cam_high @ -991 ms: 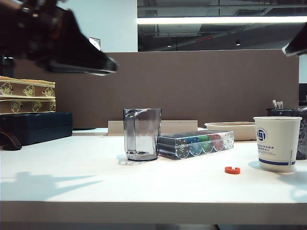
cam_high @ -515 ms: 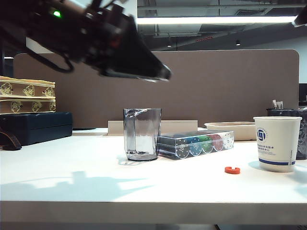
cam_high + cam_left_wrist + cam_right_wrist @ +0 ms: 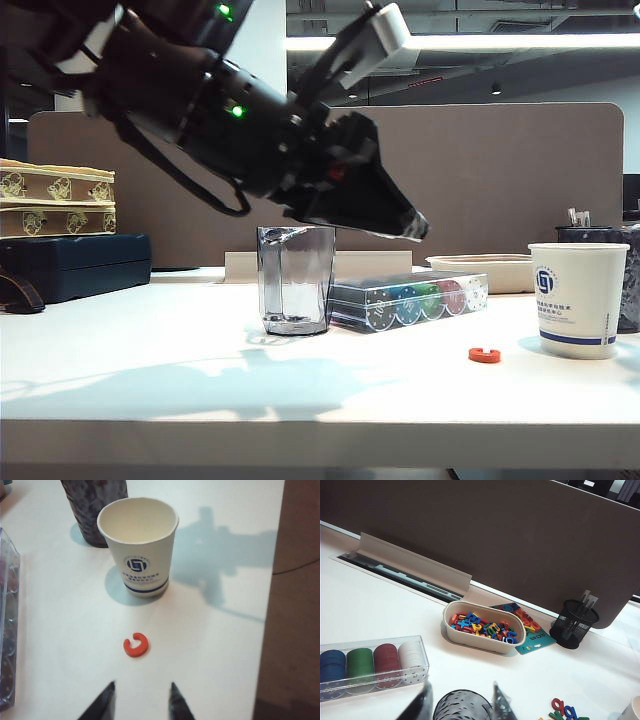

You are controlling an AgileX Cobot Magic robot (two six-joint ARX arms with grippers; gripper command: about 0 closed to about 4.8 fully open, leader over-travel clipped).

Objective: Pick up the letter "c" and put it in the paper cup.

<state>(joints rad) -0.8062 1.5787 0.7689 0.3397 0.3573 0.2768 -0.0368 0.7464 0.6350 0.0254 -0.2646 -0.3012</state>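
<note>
The letter "c" (image 3: 484, 354) is a small red-orange ring lying flat on the white table, just left of the paper cup (image 3: 578, 300). My left gripper (image 3: 412, 230) reaches in from the upper left and hangs above the chip case, short of the letter. In the left wrist view the left gripper (image 3: 142, 686) is open and empty. The letter "c" (image 3: 135, 645) lies just ahead of its tips, and the paper cup (image 3: 138, 545) stands upright beyond. My right gripper (image 3: 461, 687) is open, high over a dark patterned pen holder (image 3: 462, 706).
A clear grey plastic cup (image 3: 296, 280) and a clear case of poker chips (image 3: 408, 300) stand mid-table. A tray of coloured letters (image 3: 484, 627), a black mesh holder (image 3: 574, 622) and loose letters (image 3: 562, 710) lie at the back right. Boxes (image 3: 58, 200) are stacked at the left.
My left arm has swung down and to the right, from the upper left corner to above the chip case. The right arm's tip has left the upper right corner.
</note>
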